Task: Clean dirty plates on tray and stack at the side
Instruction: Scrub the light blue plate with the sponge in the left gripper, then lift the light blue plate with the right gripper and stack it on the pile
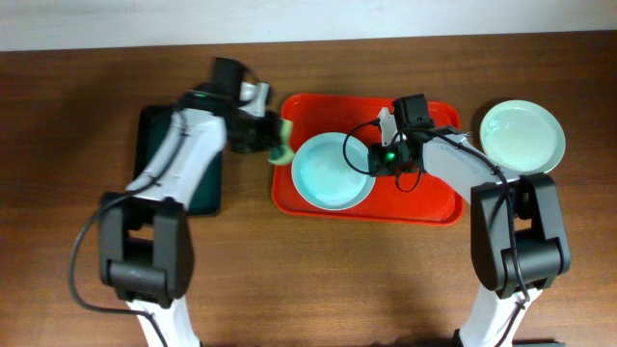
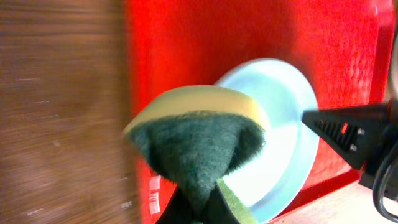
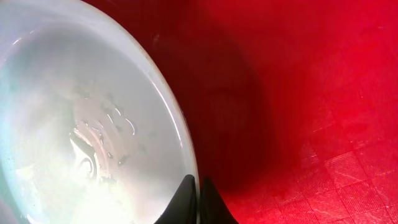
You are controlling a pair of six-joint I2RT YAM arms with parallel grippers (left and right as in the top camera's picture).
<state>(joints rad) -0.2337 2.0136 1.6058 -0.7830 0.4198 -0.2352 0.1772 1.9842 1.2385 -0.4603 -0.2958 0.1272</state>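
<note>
A pale-mint plate (image 1: 331, 173) lies on the left part of the red tray (image 1: 429, 200). My right gripper (image 1: 374, 160) is shut on the plate's right rim. In the right wrist view its fingers (image 3: 199, 198) pinch the rim of the plate (image 3: 74, 124), which shows wet streaks, over the tray (image 3: 311, 93). My left gripper (image 1: 271, 141) is shut on a green-and-yellow sponge (image 1: 281, 151) at the tray's left edge. In the left wrist view the sponge (image 2: 199, 140) hangs over the tray rim, beside the plate (image 2: 283, 118). A second plate (image 1: 522, 135) sits on the table right of the tray.
A black rectangular tray (image 1: 205, 183) lies on the wooden table under the left arm. The right arm's cable loops over the red tray's middle. The right gripper's black finger (image 2: 348, 130) shows in the left wrist view.
</note>
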